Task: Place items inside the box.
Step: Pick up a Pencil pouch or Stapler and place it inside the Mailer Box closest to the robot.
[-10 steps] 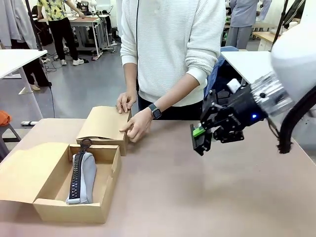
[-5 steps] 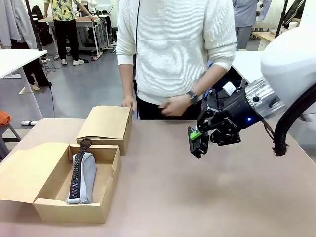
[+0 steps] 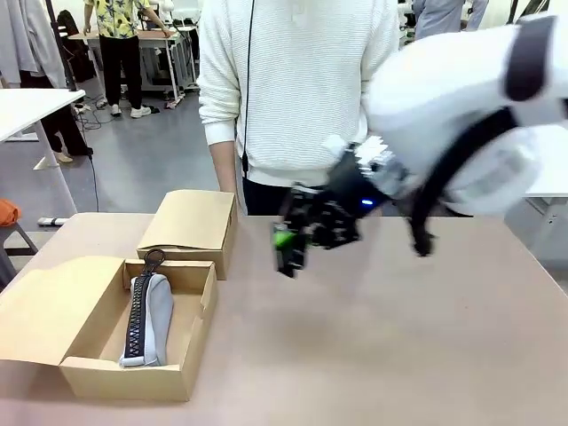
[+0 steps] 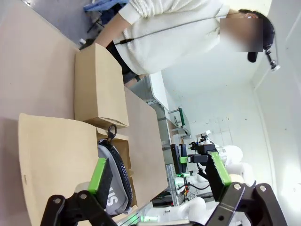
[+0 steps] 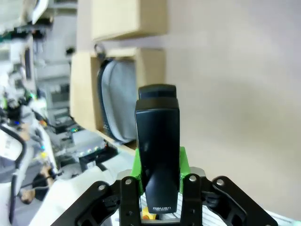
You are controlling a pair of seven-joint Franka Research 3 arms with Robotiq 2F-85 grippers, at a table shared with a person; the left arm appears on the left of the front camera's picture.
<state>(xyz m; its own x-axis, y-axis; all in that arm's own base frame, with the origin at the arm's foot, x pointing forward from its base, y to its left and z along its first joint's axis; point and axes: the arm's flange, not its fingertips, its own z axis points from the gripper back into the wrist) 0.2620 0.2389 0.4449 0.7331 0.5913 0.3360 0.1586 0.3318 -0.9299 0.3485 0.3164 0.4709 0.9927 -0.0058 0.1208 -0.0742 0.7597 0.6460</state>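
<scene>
Our right gripper (image 3: 286, 248) clamps a black stapler (image 5: 157, 132); the open box (image 3: 133, 382) waits at eight o'clock; next we swing over it, release.

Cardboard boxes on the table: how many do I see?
2: the open box at the near left, holding a grey pencil case, and the closed box just behind it.

My bench (image 3: 399, 337) is a plain tan top, bare across its middle and its whole right side. Two cardboard things sit directly on it, both at my left. Nearest me is the open box (image 3: 124, 380), its lid flap (image 3: 44, 311) laid flat outward toward the left edge. Just behind it stands a closed box (image 3: 191, 222), close to the table's far edge; whether they touch I cannot tell.
</scene>
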